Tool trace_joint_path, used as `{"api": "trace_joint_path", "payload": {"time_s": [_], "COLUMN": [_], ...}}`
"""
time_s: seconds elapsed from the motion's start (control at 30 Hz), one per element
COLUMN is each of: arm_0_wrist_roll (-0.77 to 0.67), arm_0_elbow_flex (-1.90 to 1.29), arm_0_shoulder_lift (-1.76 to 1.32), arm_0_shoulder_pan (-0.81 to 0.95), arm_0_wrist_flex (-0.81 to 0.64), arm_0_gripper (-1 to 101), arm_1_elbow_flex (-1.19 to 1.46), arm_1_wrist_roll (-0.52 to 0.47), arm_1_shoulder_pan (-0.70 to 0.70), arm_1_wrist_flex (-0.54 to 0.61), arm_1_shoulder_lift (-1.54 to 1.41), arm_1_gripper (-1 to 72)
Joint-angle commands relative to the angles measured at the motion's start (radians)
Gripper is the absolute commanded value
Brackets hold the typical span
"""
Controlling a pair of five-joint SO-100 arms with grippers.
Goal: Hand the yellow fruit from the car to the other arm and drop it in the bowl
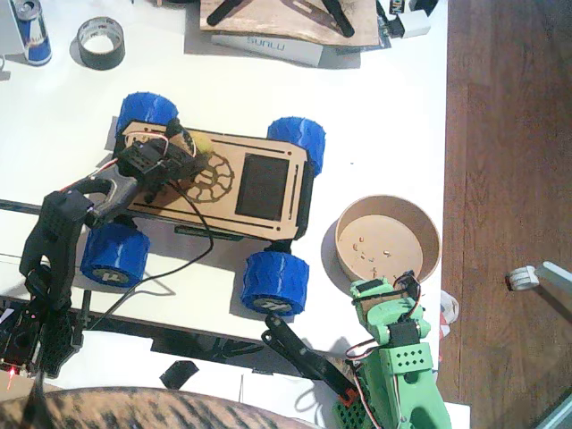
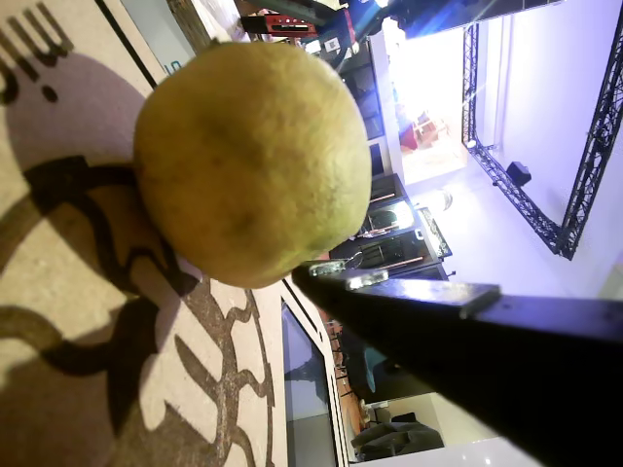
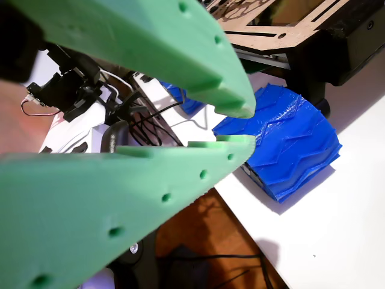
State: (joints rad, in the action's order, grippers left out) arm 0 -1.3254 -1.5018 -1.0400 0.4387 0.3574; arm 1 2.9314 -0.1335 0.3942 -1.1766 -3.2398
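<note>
While the yellow fruit [image 2: 251, 161] sits on the car [image 1: 219, 183], we see one black finger [image 2: 467, 331] of the left gripper [image 1: 183, 147] touching it, grip unclear; only a wrist view shows the right gripper [image 3: 240, 126] narrowly parted, empty.

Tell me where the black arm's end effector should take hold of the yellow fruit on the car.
Grip the yellow fruit across its widest middle, coming from above: it is round and sits on the flat wooden deck of the car, so a low grip would probably slip.
</note>
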Motion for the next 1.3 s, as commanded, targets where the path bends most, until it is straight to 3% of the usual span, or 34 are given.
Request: {"api": "trace_joint_path", "payload": {"time_s": [0.0, 0.13, 0.23, 0.3, 0.37, 0.4, 1.27], "arm_0_wrist_roll": [0.005, 0.005, 0.005, 0.005, 0.006, 0.006, -0.005], "arm_0_elbow_flex": [0.037, 0.037, 0.037, 0.037, 0.037, 0.037, 0.025], "arm_0_shoulder_lift": [0.005, 0.018, 0.018, 0.018, 0.018, 0.017, -0.094], "arm_0_shoulder_pan": [0.003, 0.003, 0.003, 0.003, 0.003, 0.003, 0.037], "arm_0_wrist_flex": [0.002, -0.006, 0.002, 0.002, -0.002, 0.005, -0.008], "arm_0_gripper": [45, 44, 37, 24, 3, 0, 0], "arm_1_elbow_flex": [-0.037, -0.038, -0.038, -0.038, -0.038, -0.038, -0.04], "arm_1_wrist_roll": [-0.008, -0.006, -0.006, -0.006, -0.006, -0.006, -0.009], "arm_1_shoulder_pan": [-0.009, -0.014, -0.015, -0.015, -0.017, -0.017, -0.009], "arm_1_wrist_flex": [-0.006, -0.006, -0.006, -0.006, -0.006, -0.006, -0.008], "arm_1_shoulder_lift": [-0.009, -0.009, -0.009, -0.009, -0.009, -0.009, -0.009], "arm_1_gripper": [0.1, 0.1, 0.1, 0.1, 0.1, 0.1, 0.1]}}
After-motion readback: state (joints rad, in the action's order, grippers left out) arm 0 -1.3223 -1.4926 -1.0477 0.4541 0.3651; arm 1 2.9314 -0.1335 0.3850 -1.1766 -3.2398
